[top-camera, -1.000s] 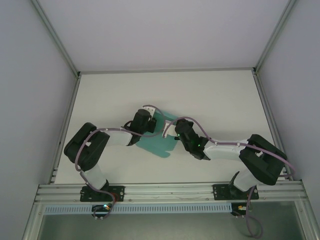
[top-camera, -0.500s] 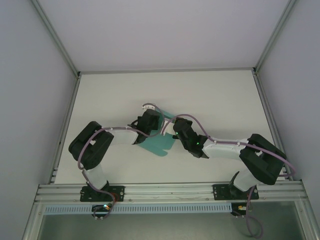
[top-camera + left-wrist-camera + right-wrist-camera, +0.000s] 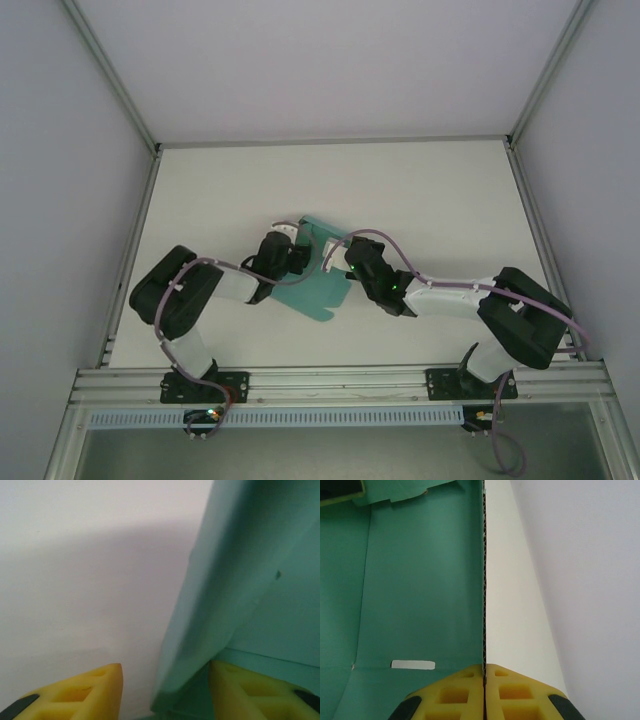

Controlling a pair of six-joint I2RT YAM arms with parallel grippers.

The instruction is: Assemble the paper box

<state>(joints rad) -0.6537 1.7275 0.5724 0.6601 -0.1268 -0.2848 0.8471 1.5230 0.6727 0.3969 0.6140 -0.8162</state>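
The right tool [image 3: 484, 677] is pinching one panel's edge of the paper box [image 3: 318, 285] on the bench [image 3: 430, 190]. The left tool [image 3: 164, 677] is standing parted, with a flap hanging between its fingers.

the paper box [image 3: 420, 580] is thin matt teal card, smooth-faced, with a finely corrugated cut edge. the right fingers [image 3: 452, 695] are matt yellow and foam-like. the table [image 3: 420, 190] is smooth matt white.

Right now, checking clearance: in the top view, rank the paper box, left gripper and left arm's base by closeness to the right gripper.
1. paper box, pinched by the right gripper
2. left gripper, just left
3. left arm's base, far to the lower left
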